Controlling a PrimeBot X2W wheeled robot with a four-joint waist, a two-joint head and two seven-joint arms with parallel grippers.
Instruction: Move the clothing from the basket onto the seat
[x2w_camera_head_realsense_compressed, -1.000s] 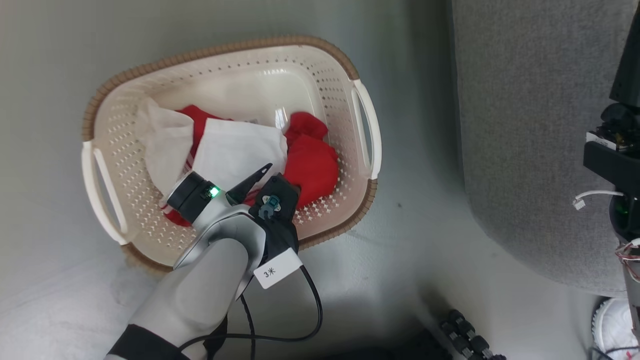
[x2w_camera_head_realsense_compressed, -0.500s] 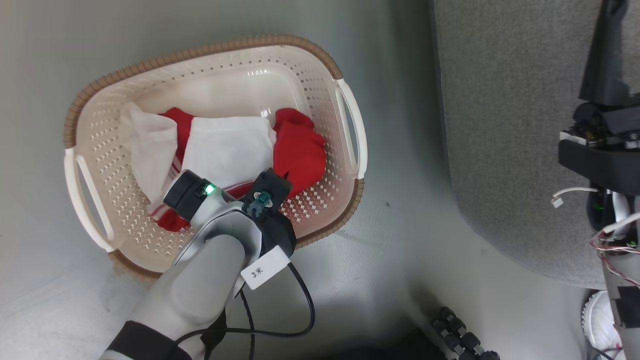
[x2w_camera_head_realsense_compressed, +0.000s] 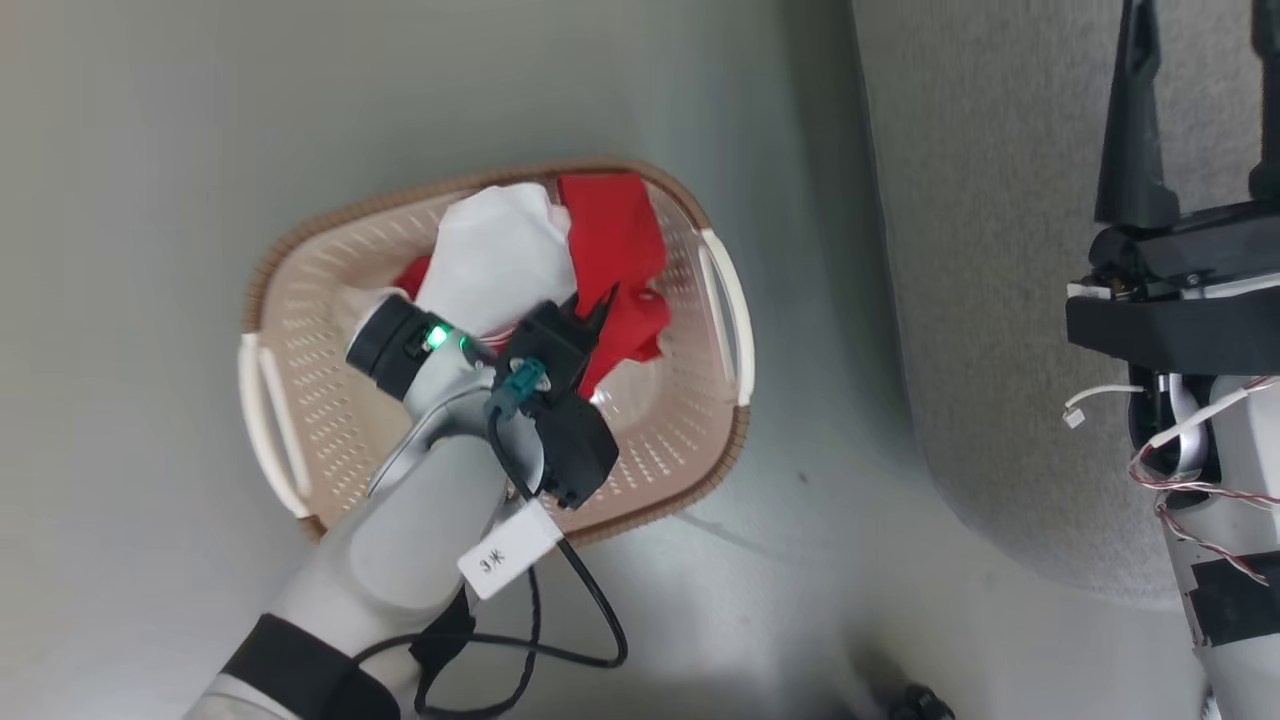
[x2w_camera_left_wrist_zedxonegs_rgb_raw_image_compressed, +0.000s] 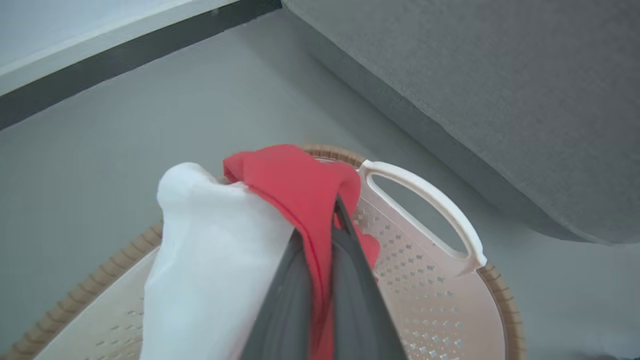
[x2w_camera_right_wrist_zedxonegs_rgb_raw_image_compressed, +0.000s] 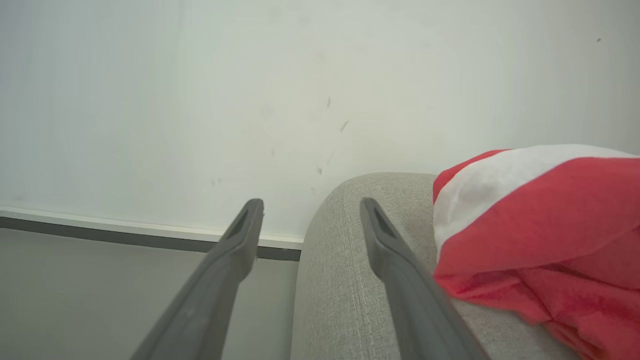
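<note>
left gripper (x2w_camera_left_wrist_zedxonegs_rgb_raw_image_compressed: 334, 212) holds a red and white clothing bundle (x2w_camera_head_realsense_compressed: 500, 250) above the laundry basket (x2w_camera_head_realsense_compressed: 300, 330)
the grey sofa (x2w_camera_head_realsense_compressed: 1000, 300) sits close by, to the right of the basket. the bundle hangs over the basket's far end, with the left gripper's jaws pressed together on a fold of red fabric. the white piece looks merely draped alongside, so on the swing across it could slip free and drop to the floor (x2w_camera_head_realsense_compressed: 850, 560). the right gripper (x2w_camera_right_wrist_zedxonegs_rgb_raw_image_compressed: 310, 202) stands spread and empty over the sofa's arm, beside a red and white garment (x2w_camera_right_wrist_zedxonegs_rgb_raw_image_compressed: 525, 215) lying there.
</note>
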